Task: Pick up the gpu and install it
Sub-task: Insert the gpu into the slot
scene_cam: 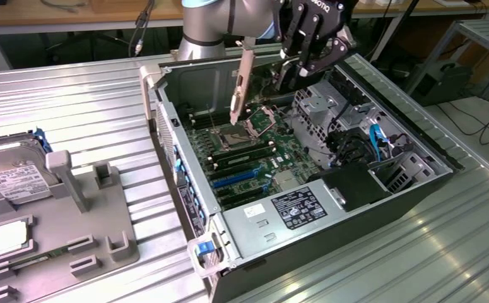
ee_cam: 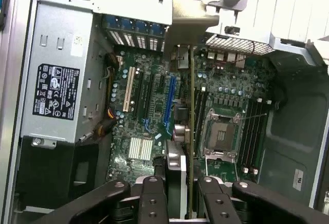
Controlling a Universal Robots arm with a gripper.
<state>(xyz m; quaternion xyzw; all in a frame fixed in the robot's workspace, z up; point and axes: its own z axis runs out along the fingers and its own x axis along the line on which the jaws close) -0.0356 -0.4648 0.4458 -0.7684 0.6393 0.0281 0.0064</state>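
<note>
Over the far end of the open grey metal computer case (scene_cam: 170,136) on the ribbed bench (scene_cam: 76,113) | end effector (scene_cam: 299,69) clamped on thin black gpu with silvery end bracket (scene_cam: 242,82), edge-down, above green motherboard (ee_cam: 154,131) | risk: card looks offset from long blue slot (ee_cam: 168,100); misaligned lowering could strike open square processor socket (ee_cam: 221,131)

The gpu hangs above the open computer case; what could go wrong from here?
The gpu, clamped in the gripper, hangs close to the open processor socket; a drifting descent might strike it.
It seems not yet lined up with the blue slot, so pressing down could jam its edge on the motherboard.
</note>
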